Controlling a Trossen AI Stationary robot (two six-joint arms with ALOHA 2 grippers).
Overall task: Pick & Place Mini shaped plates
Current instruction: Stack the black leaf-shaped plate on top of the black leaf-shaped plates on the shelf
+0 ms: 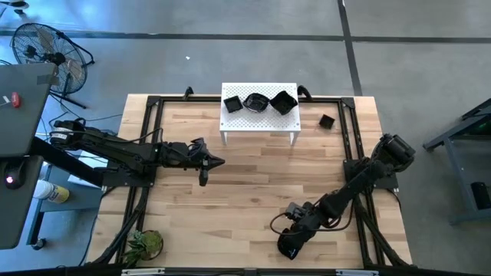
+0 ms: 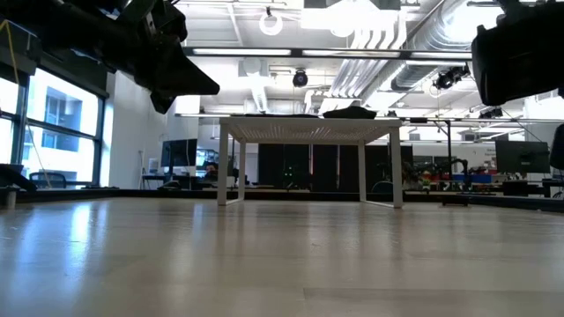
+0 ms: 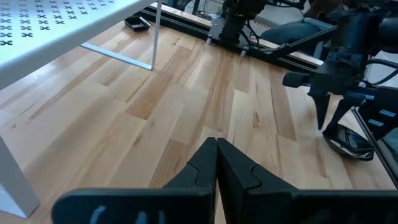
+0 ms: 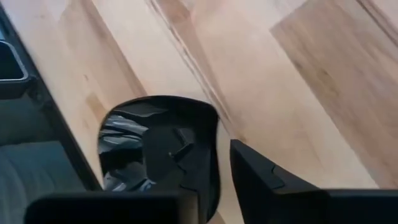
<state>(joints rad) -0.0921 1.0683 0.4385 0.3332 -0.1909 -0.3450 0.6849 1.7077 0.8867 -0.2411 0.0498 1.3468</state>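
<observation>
A glossy black mini plate (image 4: 155,140) lies on the wood near the table's front edge, right of centre (image 1: 291,248). My right gripper (image 4: 214,167) slants down over it, nearly shut, one finger (image 4: 186,193) inside the dish and the other (image 4: 267,177) outside its rim. The left wrist view shows the same gripper (image 3: 331,121) from the side, with the plate (image 3: 351,142) under it. Three more black plates (image 1: 256,102) sit on the white perforated stand (image 1: 259,123), and one (image 1: 327,120) lies on the table right of the stand. My left gripper (image 1: 221,162) hovers shut at mid-left, holding nothing. My right gripper comes from above, slanting, and straddles the rim (image 4: 214,146) of the plate, which lies flat on the table. A thin strip of wood shows between the outer finger and the rim. The inner finger is dark against the dark dish, so I cannot tell whether it touches.
A small green plant (image 1: 143,245) stands at the near left corner. Black frame rails (image 1: 146,138) run along the table's left, right and far sides. The stand's legs (image 2: 231,167) rest on the far middle of the wood. Bare wood lies between the two arms.
</observation>
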